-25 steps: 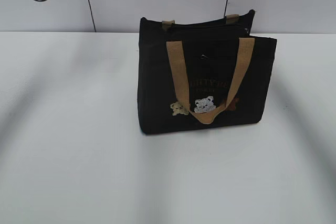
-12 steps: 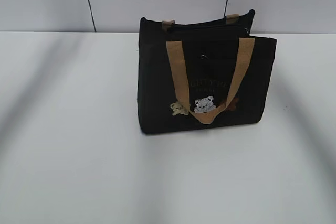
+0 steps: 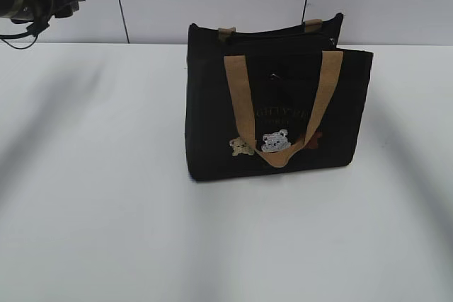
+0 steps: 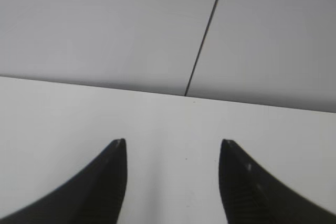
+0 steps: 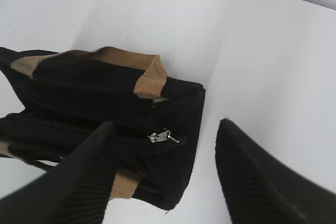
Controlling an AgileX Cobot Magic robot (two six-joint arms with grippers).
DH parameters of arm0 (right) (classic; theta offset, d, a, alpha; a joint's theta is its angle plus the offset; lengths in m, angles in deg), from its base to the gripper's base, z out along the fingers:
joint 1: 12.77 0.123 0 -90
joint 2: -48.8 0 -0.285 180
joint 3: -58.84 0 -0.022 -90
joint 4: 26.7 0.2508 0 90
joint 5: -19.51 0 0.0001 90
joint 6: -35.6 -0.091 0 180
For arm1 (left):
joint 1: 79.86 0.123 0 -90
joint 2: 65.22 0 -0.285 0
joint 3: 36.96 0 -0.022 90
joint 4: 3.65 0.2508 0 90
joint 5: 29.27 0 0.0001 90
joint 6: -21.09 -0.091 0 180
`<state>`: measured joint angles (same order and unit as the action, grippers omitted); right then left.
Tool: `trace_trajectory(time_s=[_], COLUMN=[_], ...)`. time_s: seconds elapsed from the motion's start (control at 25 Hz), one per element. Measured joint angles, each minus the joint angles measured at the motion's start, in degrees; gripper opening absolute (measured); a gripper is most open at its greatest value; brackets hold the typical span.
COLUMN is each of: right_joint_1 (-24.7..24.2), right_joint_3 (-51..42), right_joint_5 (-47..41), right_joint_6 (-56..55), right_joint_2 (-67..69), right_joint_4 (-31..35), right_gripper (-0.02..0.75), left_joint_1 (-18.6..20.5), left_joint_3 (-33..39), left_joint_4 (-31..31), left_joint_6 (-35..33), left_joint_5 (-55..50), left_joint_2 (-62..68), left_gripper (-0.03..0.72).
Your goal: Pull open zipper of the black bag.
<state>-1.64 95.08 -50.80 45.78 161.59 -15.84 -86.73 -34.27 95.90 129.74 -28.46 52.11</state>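
A boxy black fabric bag (image 3: 276, 104) with tan webbing handles stands upright at the far centre of the white worktop (image 3: 106, 210), its long axis running left to right and its bear-patched front facing the near edge. The dark zipper (image 5: 131, 137) runs along that same axis across the bag's top, and its small silver pull (image 5: 164, 137) sits near the right end, the tab pointing outward, so an opening pull would likely travel leftward along the top. The right gripper (image 5: 165, 177) hovers above that end with jaws wide and empty, the pull lying just ahead between them; this is plainly the nearer arm. The left gripper (image 4: 173, 145), jaws likewise spread and empty, looks over bare worktop toward the wall, well apart from the bag at far left.
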Motion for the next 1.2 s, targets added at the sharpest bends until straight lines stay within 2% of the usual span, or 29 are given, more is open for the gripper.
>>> trace_trajectory(time_s=[0.2,0.36,0.6,0.68,0.96,1.2], right_joint_1=[-0.71,-4.57,-14.35,-15.85,-16.1,-16.1], right_joint_3=[0.0,-3.75,-16.48,-20.3,-38.97,-58.66], right_joint_5=[0.0,0.14,0.14,0.14,0.35,7.98], right_joint_6=[0.0,-0.81,-1.0,0.14,3.14,5.25], right_joint_2=[-0.92,-5.73,-14.72,-17.04,-33.17,-55.41], right_joint_4=[-0.66,-1.44,-3.39,-3.72,-2.91,-2.74], right_gripper=[0.45,0.45,0.45,0.45,0.45,0.45], left_joint_1=[0.11,0.23,0.3,0.3,0.3,0.3], left_joint_3=[0.08,0.08,0.08,0.08,0.08,0.08], left_joint_4=[0.14,0.14,0.14,0.14,0.14,0.23], left_joint_6=[0.0,0.0,0.0,0.0,0.0,0.0], left_joint_5=[4.84,5.23,6.12,6.52,7.83,8.12], left_joint_2=[-2.1,-3.67,-4.5,-4.44,-4.44,-4.44], left_gripper=[0.422,0.422,0.422,0.422,0.422,0.422])
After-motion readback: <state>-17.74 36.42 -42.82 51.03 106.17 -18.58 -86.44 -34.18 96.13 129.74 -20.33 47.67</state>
